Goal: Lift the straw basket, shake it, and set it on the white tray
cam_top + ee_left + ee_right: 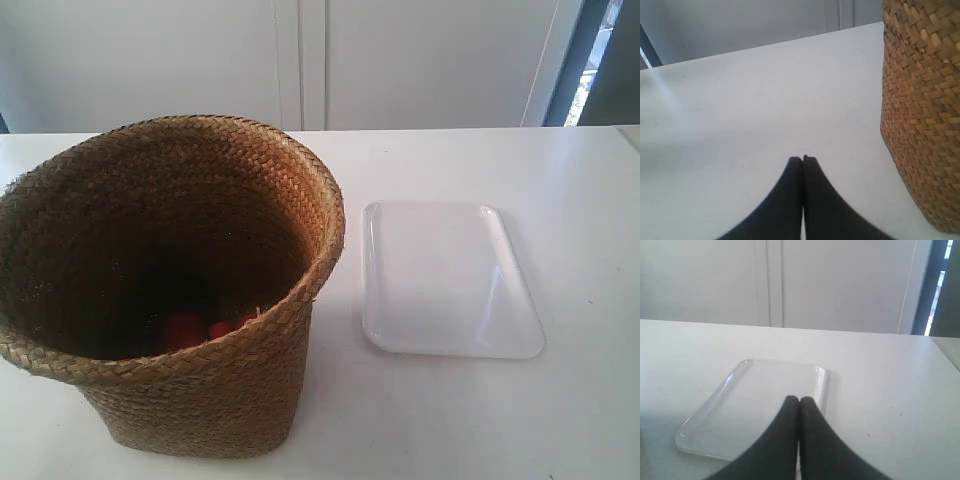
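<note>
The straw basket (pixel 170 290) stands upright on the white table at the exterior view's left, dark inside, with red objects (pixel 205 328) at its bottom. Its woven wall (pixel 922 115) fills one side of the left wrist view. The white tray (pixel 448 280) lies flat on the table beside the basket, apart from it. My left gripper (pixel 803 159) is shut with nothing in it, above bare table, a short way from the basket's wall. My right gripper (pixel 799 399) is shut and empty, in front of the tray (pixel 755 405). Neither arm shows in the exterior view.
A white wall with panel seams (pixel 300 60) runs behind the table's far edge. A dark window frame (pixel 590 60) stands at the exterior view's right. The white table (pixel 580 200) extends around the basket and the tray.
</note>
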Motion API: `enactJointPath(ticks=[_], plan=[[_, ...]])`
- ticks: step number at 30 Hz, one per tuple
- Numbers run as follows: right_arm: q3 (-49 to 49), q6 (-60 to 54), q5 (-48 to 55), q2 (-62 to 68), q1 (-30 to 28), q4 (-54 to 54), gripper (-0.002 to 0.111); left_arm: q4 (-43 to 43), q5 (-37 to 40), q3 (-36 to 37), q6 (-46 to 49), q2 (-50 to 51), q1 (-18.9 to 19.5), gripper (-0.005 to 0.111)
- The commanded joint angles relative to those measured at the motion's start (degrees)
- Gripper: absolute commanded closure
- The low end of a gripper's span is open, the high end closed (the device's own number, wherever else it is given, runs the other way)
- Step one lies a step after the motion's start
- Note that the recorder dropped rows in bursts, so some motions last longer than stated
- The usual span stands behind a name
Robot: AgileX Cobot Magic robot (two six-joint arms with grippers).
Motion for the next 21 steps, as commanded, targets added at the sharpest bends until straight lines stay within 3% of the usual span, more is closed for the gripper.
enactJointPath(ticks=[1, 8, 13, 16, 21], plan=[[0.42, 0.14, -0.04, -0.38, 0.15, -0.35, 0.108, -0.41, 0.06, -0.1, 0.17, -0.29, 0.14, 0.106], [0.42, 0.11, -3.19, -0.38, 0.15, -0.5, 0.108, -0.16, -0.12, -0.1, 0.17, -0.29, 0.14, 0.106], [0.42, 1.18, -5.12, -0.38, 0.15, -0.5, 0.108, -2.59, -5.17, -0.1, -3.34, -0.29, 0.14, 0.106], [0.42, 5.68, -7.7, -0.38, 0.15, -0.5, 0.108, -8.45, -7.27, -0.1, -11.48, -0.29, 0.14, 0.106], [0.42, 15.01, -13.81, -0.38, 0.15, 0.81, 0.108, -8.92, -10.15, -0.1, -12.89, -0.29, 0.14, 0.106]])
